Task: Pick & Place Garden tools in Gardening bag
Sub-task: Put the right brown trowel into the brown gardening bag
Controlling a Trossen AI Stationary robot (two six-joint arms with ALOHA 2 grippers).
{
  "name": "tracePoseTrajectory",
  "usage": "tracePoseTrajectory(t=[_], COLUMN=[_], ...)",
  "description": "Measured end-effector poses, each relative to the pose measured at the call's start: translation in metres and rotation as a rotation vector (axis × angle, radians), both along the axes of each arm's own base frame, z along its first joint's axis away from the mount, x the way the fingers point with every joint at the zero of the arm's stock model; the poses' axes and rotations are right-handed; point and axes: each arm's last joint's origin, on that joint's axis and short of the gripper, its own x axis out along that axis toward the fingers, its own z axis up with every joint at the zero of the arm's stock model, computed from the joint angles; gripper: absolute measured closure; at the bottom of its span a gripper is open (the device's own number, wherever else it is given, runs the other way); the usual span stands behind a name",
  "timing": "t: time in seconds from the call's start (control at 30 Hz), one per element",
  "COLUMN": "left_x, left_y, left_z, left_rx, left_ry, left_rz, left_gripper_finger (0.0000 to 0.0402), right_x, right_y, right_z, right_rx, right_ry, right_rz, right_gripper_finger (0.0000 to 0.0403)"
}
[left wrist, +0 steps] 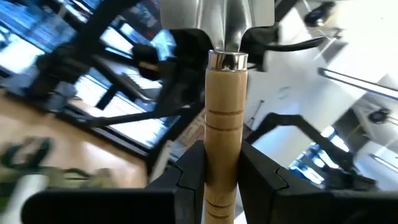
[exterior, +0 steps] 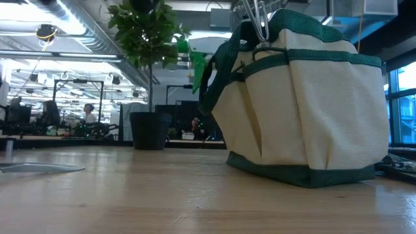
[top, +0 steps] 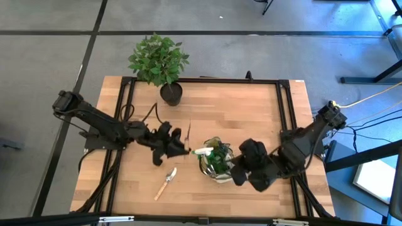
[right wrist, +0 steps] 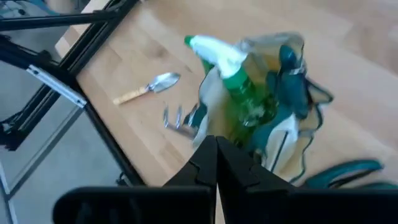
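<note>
The gardening bag [top: 217,164] stands at the table's middle near side, tan with green trim [exterior: 305,97]. A green spray bottle [right wrist: 239,81] with a white trigger sticks out of its top, and fork tines [right wrist: 176,118] show at its side. A wooden-handled trowel [top: 166,182] lies flat on the table left of the bag. My left gripper [top: 182,149], just left of the bag, is shut on another wooden-handled metal tool [left wrist: 224,93]. My right gripper [right wrist: 216,152] hangs shut and empty above the bag's right side [top: 235,172]. My left gripper pinches the tool's wooden handle [left wrist: 222,168] between its two fingers [left wrist: 189,171], toward the handle's free end. The ferrule and metal head [left wrist: 227,25] stand out beyond the fingers. The tool is lifted clear of the table.
A leafy plant in a black pot [top: 171,93] stands at the table's far edge, left of centre. Black frame rails [top: 286,107] run along the table's left and right sides. Bare wood lies right of the pot.
</note>
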Motion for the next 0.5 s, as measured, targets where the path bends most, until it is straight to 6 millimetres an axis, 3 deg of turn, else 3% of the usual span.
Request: tracePoseTrajectory(t=[0.27, 0.4, 0.5], left_x=[0.024, 0.053, 0.078], left_y=[-0.031, -0.039, -0.044], left_z=[0.048, 0.062, 0.061], left_rx=[0.062, 0.076, 0.058], left_ry=[0.015, 0.014, 0.016], left_rz=[-0.011, -0.028, -0.063], left_gripper_finger=[0.0339, 0.0339, 0.0339], right_x=[-0.022, -0.039, -0.051], right_y=[0.018, 0.020, 0.024], right_z=[-0.010, -0.019, -0.028], right_rx=[-0.031, -0.080, -0.097], right_ry=[0.085, 0.156, 0.179], right_rz=[0.015, 0.000, 0.015], right_gripper_finger=[0.0387, 0.0344, 0.0297])
